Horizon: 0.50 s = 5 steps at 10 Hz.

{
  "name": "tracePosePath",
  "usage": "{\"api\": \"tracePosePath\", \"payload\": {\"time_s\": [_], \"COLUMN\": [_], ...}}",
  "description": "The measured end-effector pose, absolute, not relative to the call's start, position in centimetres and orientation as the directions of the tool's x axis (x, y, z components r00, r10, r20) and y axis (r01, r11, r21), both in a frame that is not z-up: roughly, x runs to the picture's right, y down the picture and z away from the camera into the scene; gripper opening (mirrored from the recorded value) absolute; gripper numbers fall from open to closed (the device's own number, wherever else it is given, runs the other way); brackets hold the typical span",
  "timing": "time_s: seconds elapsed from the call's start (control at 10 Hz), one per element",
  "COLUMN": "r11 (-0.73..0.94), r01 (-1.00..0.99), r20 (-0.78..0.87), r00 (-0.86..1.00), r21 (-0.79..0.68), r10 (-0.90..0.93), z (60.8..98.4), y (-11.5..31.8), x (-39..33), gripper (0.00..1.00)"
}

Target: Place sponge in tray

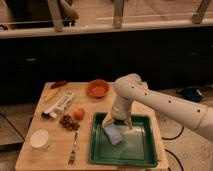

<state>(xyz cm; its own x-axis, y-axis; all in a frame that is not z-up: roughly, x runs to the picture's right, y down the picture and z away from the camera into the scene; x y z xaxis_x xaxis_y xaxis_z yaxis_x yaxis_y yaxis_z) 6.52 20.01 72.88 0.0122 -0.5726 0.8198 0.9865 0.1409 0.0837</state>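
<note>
The pale blue sponge (114, 134) lies flat inside the dark green tray (142, 150), in its left half near the far rim. My gripper (117, 122) hangs just above the sponge, pointing down, with its fingers spread open and nothing between them. One fingertip (106, 120) is just above the sponge's far left end, and the other is to the right of the sponge. The white arm comes in from the right.
On the wooden table (55, 160), left of the tray: an orange bowl (98, 88), a white-and-dark long packet (59, 104), an orange fruit (79, 113), a dark red cluster (66, 121), a white round lid (40, 139) and a fork (74, 149).
</note>
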Motion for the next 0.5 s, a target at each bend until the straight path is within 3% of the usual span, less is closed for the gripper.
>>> {"api": "tracePosePath", "payload": {"time_s": [0.5], "r11": [0.141], "r01": [0.986], "r20": [0.819], "r00": [0.012], "r21": [0.085], "r10": [-0.573], "z": [72.88], "y": [19.99], "x": [6.47], "gripper": [0.8]}}
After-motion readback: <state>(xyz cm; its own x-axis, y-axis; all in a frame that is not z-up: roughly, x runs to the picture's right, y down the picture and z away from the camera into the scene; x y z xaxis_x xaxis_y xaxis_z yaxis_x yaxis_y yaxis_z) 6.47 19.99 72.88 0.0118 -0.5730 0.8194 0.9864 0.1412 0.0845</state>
